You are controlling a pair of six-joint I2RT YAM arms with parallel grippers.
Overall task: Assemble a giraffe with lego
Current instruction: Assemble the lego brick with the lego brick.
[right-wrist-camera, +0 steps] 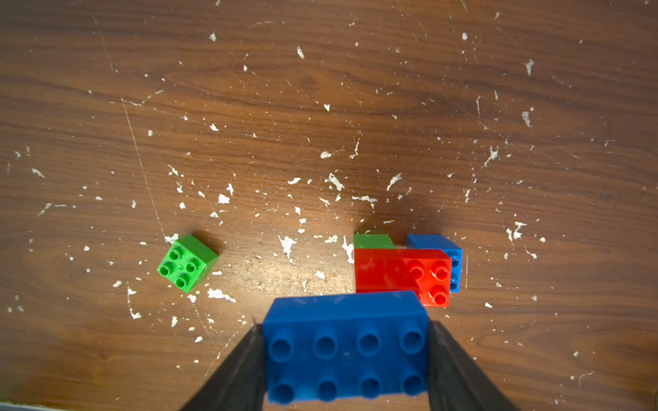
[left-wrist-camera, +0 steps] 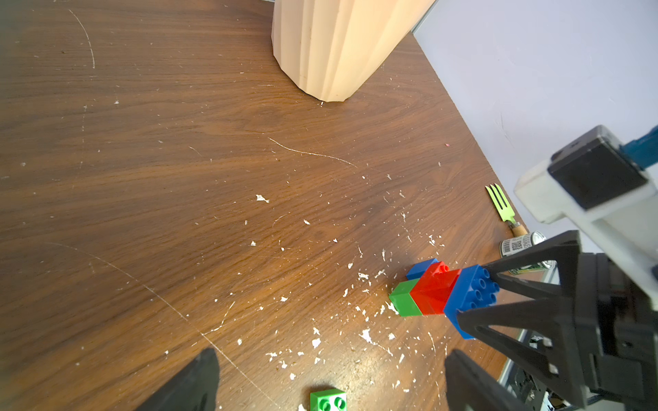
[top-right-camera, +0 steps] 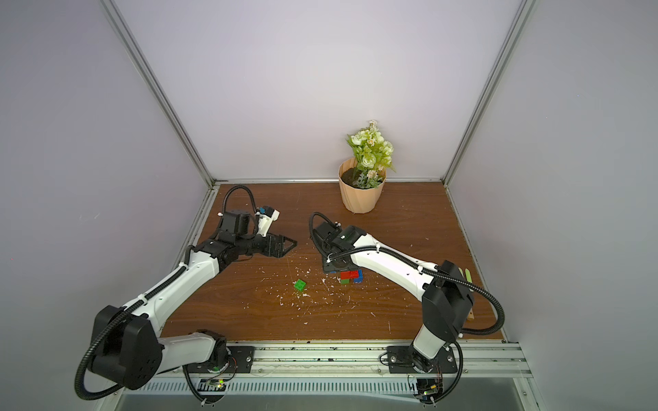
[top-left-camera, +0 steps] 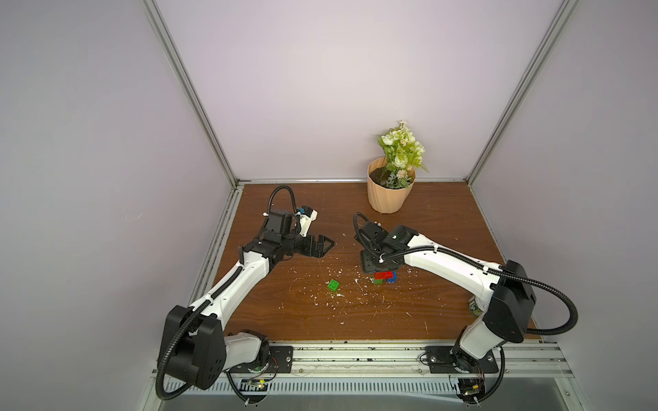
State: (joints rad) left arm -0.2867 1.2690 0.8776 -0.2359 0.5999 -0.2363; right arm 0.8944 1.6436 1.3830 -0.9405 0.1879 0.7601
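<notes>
1. Jaws on your right gripper [right-wrist-camera: 344, 327] are clamped on the two short ends of the long blue brick [right-wrist-camera: 347, 359], which is held studs up.
2. That brick, the head, sits over the raised end of the two stepped red bricks [right-wrist-camera: 384, 270]. In the left wrist view it touches the red, but you cannot tell whether it is pressed fully home.
3. Under the red, the green leg brick [right-wrist-camera: 372, 241] and the blue leg brick [right-wrist-camera: 439, 243] stand on the table [top-left-camera: 445, 227]. So the giraffe [left-wrist-camera: 432, 291] looks to have its legs, body and neck joined.
4. Your left gripper [top-left-camera: 325, 247] hangs above the table, well apart from the figure. Its jaws are apart and hold nothing.
5. The loose green brick [top-left-camera: 333, 285] lies studs up on the table, on the left arm's side of the giraffe, near it but not touching.
6. What is left, as I judge it: seat the head, let go, then put that green brick on top.
7. Count six bricks: two blue, two red and two green. Five are at the figure and one is loose. Beyond them you have one flower pot [top-left-camera: 388, 194], one fork [left-wrist-camera: 500, 204], one can [left-wrist-camera: 516, 245] and many white flecks.
</notes>
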